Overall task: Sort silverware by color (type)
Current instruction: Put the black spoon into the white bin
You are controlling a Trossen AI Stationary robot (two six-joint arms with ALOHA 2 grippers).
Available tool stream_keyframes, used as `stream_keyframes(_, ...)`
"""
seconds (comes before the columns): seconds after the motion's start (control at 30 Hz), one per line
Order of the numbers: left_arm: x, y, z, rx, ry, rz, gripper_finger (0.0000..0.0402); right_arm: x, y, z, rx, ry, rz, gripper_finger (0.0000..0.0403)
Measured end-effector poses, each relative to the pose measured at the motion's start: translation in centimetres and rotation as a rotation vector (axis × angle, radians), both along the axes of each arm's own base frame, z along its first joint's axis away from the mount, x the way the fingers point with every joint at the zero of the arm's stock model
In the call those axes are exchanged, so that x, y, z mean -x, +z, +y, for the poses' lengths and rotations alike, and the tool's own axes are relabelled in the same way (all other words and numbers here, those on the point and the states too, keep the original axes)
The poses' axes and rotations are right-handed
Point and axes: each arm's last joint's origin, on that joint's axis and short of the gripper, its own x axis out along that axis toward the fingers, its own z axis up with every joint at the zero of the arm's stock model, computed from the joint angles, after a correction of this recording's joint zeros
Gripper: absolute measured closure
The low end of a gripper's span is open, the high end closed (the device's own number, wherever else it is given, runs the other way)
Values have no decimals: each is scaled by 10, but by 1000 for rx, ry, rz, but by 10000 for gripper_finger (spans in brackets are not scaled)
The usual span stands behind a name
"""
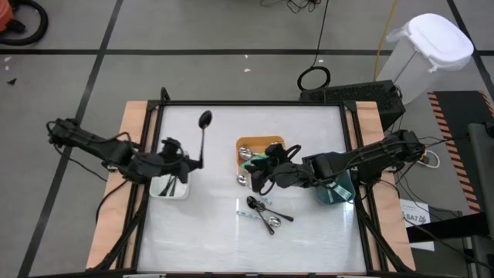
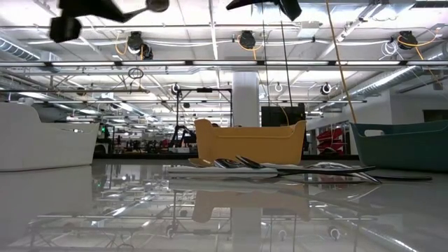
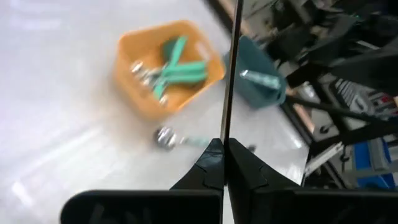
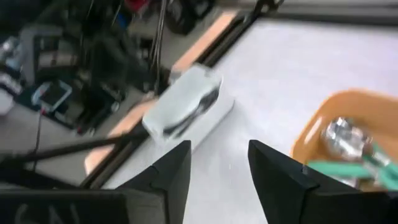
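Note:
My left gripper (image 1: 193, 163) is beside the white bin (image 1: 171, 186) and is shut on an all-black spoon (image 1: 204, 136); its bowl (image 1: 204, 119) points to the far edge. In the right wrist view the white bin (image 4: 186, 109) holds dark utensils. The orange bin (image 1: 258, 147) holds teal-handled spoons (image 3: 177, 65). My right gripper (image 1: 258, 176) hangs open at that bin's near left corner, touching nothing. A pile of silverware (image 1: 266, 212) lies on the table nearer me, and one silver-headed spoon (image 3: 165, 137) lies by the orange bin. My left gripper pinches the black spoon's thin handle (image 3: 225, 134) between its two shut fingers, near the handle's free end. The spoon runs crosswise to the fingers, toward the table's far side. It is lifted clear of the table, high in the low view (image 2: 157, 5).
A dark teal bin (image 1: 337, 189) stands at the table's right side under my right arm, with a teal utensil inside (image 3: 261, 79). Bare table surface lies on the far side and along the near edge. A white lidded container (image 1: 432, 46) stands beyond the table's far right corner.

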Motion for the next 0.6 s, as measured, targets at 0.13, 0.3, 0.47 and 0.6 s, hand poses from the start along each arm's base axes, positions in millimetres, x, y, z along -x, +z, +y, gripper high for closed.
stream_keyframes(0.13,26,-3,3,49,-7,78,401,4,-4,8,-47,40,40,247)
stream_keyframes(0.3,43,-6,2,74,-26,138,401,9,-8,18,-53,61,79,247)
stream_keyframes(0.47,55,-15,-4,105,-84,264,401,14,-9,29,-50,94,94,247)
stream_keyframes(0.6,64,-20,-9,129,-130,344,401,19,-12,37,-65,100,131,247)
